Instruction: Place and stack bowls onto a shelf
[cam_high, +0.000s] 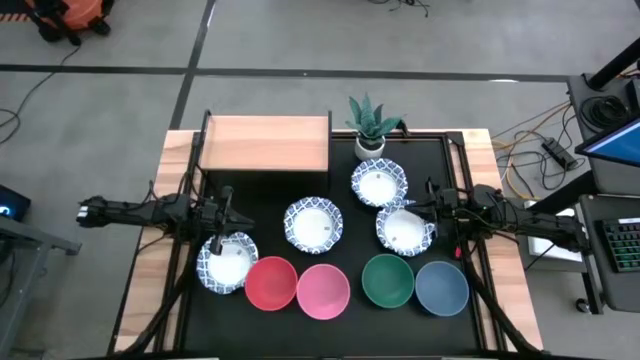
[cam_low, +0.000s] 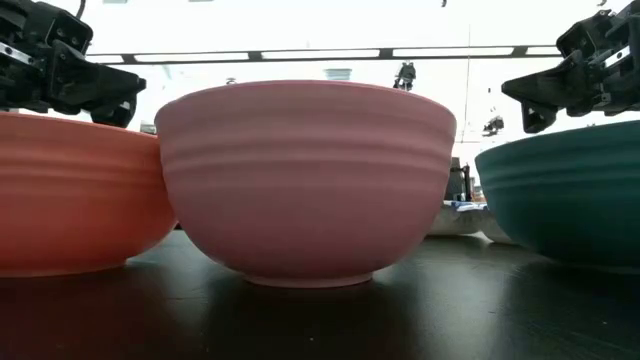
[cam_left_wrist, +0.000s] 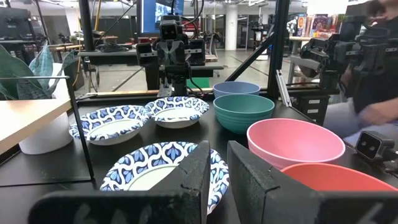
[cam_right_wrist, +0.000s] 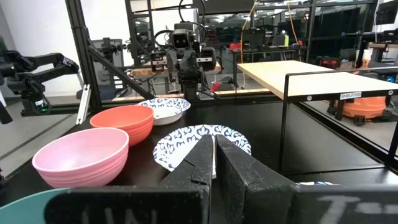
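Eight bowls rest on their bases on the black table. In the high view the four blue-rimmed white ones (cam_high: 313, 224) (cam_high: 379, 183) (cam_high: 404, 229) (cam_high: 228, 262) lie mid-table. Along the near edge stand the red (cam_high: 270, 283), pink (cam_high: 323, 291), green (cam_high: 388, 280) and grey-blue (cam_high: 441, 287) bowls. The light-wood shelf (cam_high: 265, 143) stands on dark legs at the far left, nothing on it. My left gripper (cam_high: 228, 200) hovers just beyond the leftmost white bowl; only a narrow slit shows between its fingers (cam_left_wrist: 202, 174). My right gripper (cam_high: 430, 203) is shut above the rightmost white bowl.
A small white pot with a spiky green plant (cam_high: 370, 125) stands right of the shelf, near the far edge. The pink bowl (cam_low: 305, 180) fills the low view, with the red (cam_low: 70, 190) and green (cam_low: 570, 190) bowls beside it. Bare tabletop (cam_high: 255, 195) lies before the shelf.
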